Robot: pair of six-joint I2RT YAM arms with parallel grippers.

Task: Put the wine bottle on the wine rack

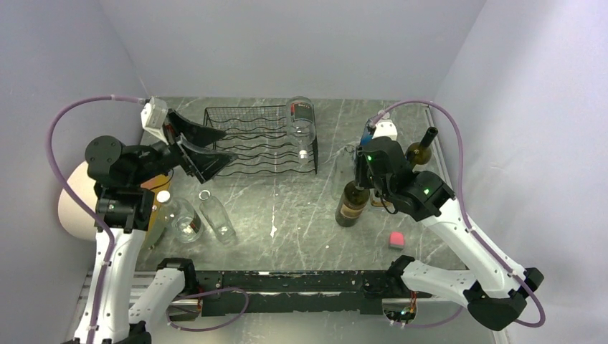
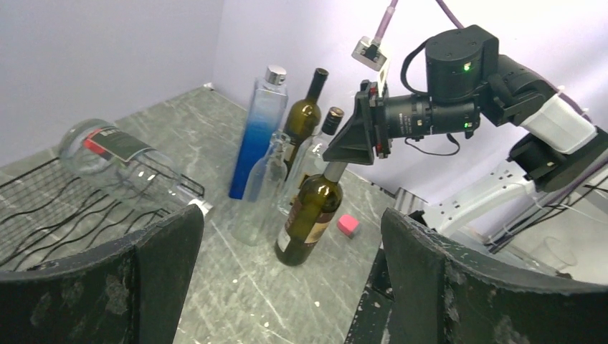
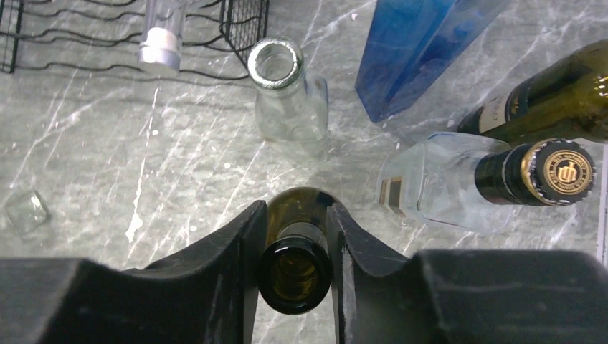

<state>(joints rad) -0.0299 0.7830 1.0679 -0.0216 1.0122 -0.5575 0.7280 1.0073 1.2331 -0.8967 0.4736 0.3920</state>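
**The right gripper seated on the bottle neck, ahead of the lift**

We see the wine bottle [image 1: 352, 206] standing upright on the marble table [image 1: 287, 222]. It is well apart from the wine rack [image 1: 251, 140], which sits toward the far left. The right gripper [image 3: 295, 215] is drawn in narrow around the bottle's neck just below the lip, with one finger against each side. The side view shows the grasp is high on the neck.

The left gripper [image 1: 229, 143] is spread wide and empty, poised at the rack's left edge. A clear bottle [image 1: 302, 123] lies on the rack's right end, so we judge the free cradles to be on its left.

To do this step well, we would first make the grip firm, since a smooth glass neck may slip or swing. We would then raise the bottle straight up, clear of the neighbouring bottles [image 3: 495, 179]. Finally we would tip it level and lay it along one trough of the rods, keeping away from the left gripper.
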